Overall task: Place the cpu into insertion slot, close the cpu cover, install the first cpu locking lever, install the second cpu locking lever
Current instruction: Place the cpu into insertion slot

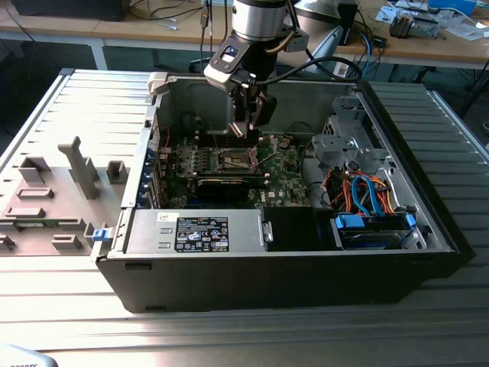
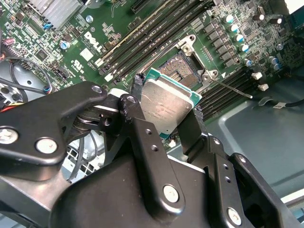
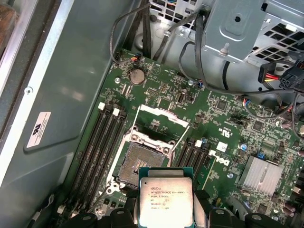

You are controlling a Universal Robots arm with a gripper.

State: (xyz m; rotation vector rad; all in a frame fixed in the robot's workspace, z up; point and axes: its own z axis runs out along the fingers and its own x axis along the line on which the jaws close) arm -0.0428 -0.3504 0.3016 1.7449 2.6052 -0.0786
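1. An open computer case [image 1: 306, 267] lies on its side on the ribbed metal worktop [image 1: 229, 336], and the arm reaches down into it from above.
2. The claw [image 1: 246, 130] hangs over the green board [image 1: 283, 164], its fingers [image 2: 197, 118] pinched on two opposite edges of the cpu [image 2: 166, 107].
3. The cpu is held flat in the air, grey metal top facing both wrist views, clear of the board and not in the insertion slot [image 3: 140, 164].
4. The slot lies bare with its contacts exposed, between rows of long memory slots [image 3: 97, 142].
5. The cpu cover [image 3: 164, 112] stands swung up at one edge of the slot, with thin wire levers [image 3: 182, 137] free on either side.
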